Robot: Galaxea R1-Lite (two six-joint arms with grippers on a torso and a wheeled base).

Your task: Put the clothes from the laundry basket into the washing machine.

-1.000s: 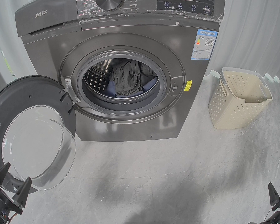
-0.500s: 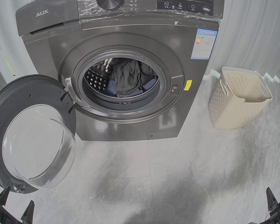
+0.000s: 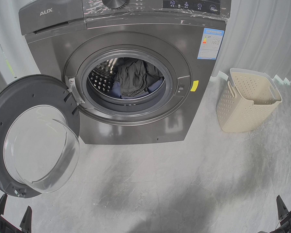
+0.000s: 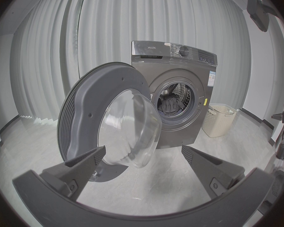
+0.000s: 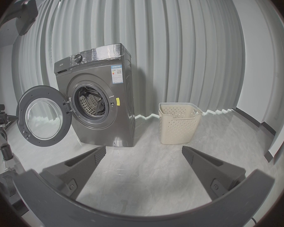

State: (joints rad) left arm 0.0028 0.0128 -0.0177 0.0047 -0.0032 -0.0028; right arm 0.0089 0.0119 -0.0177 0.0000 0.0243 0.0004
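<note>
Since the dark clothes [image 3: 135, 78] lie heaped inside the washing machine [image 3: 126, 33], whose door [image 3: 32, 91] hangs wide open, and the laundry basket [image 3: 249, 107] near it looks empty, the left gripper [image 4: 142, 148] and right gripper [image 5: 142, 148] sit low, well apart from it, jaws spread and holding nothing.

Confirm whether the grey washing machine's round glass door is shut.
No, the round glass door stands wide open, baring dark clothes inside.
</note>
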